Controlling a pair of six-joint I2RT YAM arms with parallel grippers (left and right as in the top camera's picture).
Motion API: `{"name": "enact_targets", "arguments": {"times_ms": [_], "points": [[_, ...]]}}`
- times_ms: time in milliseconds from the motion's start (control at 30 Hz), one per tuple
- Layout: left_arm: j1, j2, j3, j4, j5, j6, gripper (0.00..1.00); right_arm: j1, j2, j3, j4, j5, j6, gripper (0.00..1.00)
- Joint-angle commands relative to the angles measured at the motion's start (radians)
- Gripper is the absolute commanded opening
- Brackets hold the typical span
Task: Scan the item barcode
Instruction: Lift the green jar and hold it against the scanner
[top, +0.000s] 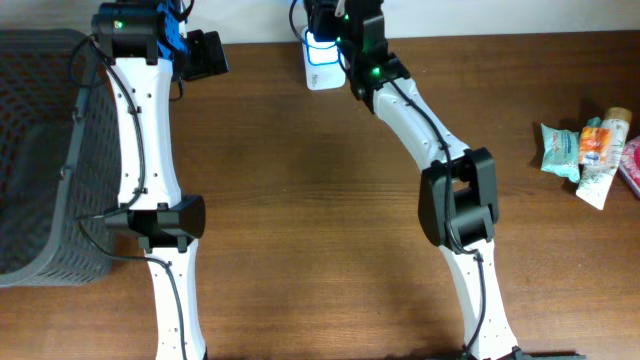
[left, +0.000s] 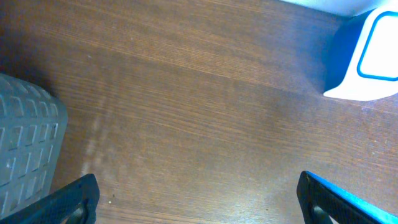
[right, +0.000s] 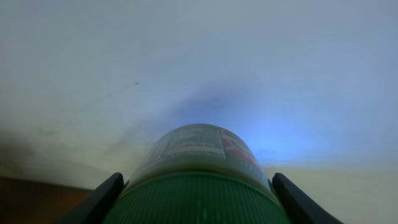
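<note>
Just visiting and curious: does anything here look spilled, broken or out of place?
Nothing stands out. The right gripper holds a green-capped bottle by the scanner, and the packets lie in a small heap, nothing spilled.

Wooden table (top: 300, 200), basket (top: 35, 150), scanner (top: 318, 70), possibly toiletry packets (top: 562, 150)

We can read no text anywhere. In the right wrist view, low in the centre of the frame, the bottle (right: 199, 199) carries a pale label (right: 196, 144) with red and dark print, too blurred to make out. At the right edge of the overhead view, the packets (top: 561, 150) and tube (top: 598, 165) show coloured printing, too small for us to read.
</note>
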Motion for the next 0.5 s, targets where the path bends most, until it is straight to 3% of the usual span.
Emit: {"name": "enact_targets", "arguments": {"times_ms": [0,467], "points": [[-0.002,-0.006,-0.003,-0.002,-0.011,0.013,0.99,0.006,0.052,0.019,0.064,0.041,-0.014,0.55],[-0.002,-0.006,-0.003,-0.002,-0.011,0.013,0.99,0.005,0.07,0.02,0.093,0.087,-0.013,0.56]]}}
